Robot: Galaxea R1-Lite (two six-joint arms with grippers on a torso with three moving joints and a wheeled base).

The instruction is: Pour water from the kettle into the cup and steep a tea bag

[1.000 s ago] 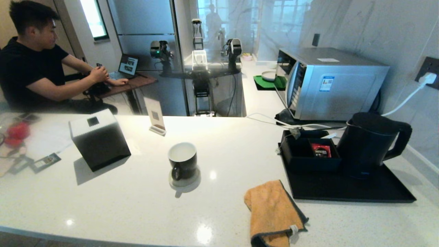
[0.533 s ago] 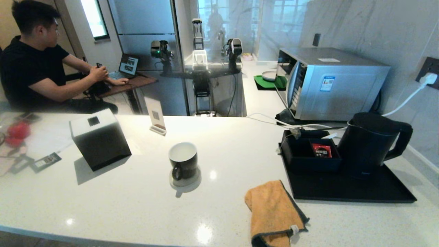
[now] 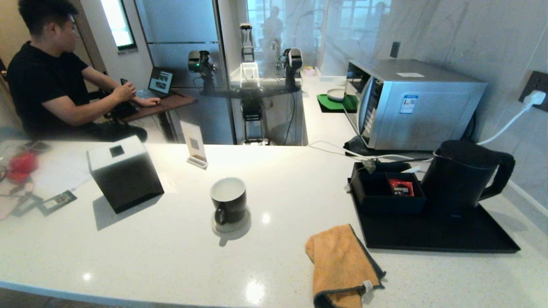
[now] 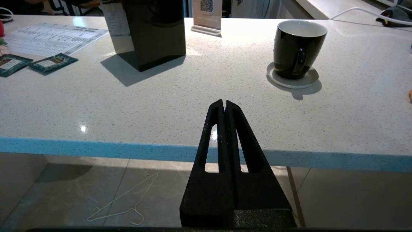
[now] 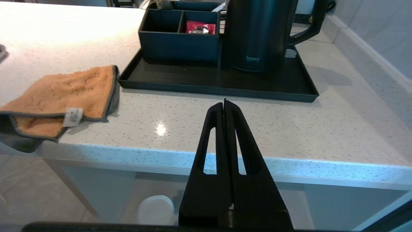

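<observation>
Scene: a white stone counter [image 3: 282, 265], with neither arm showing in the head view.
Kettle: the kettle [image 3: 464, 179] stands upright on a black tray [image 3: 432, 239] at the counter's right end, near the back wall — loop handle turned to the right, away from the cup.
Cup: the cup [image 3: 228, 199] sits on a round coaster [image 3: 231, 225] near the middle of the counter, its handle facing the front edge; its white inside looks empty.
Right gripper: the right gripper [image 5: 225, 104] hangs off the counter's front edge, fingers pressed together and holding nothing, its tip pointing across the counter at the tray's front rim.
Left gripper: the left gripper [image 4: 223, 103] hangs off the same front edge further left, fingers likewise closed and empty.
Key relation: the kettle lies ahead of the right gripper and a little to its right, well apart from it — its long axis is vertical, and the handle sits on the far right side.
Nearer arm: the right arm is likely the one for the kettle; the cup lies ahead and to the right of the left gripper.
Tea bag: a small dark thing shows at the back of the black divided box [image 5: 178, 32] on the tray; whether it is the tea bag cannot be told.
Nearby: an orange cloth [image 3: 340, 267] lies at the front edge just left of the tray.
</observation>
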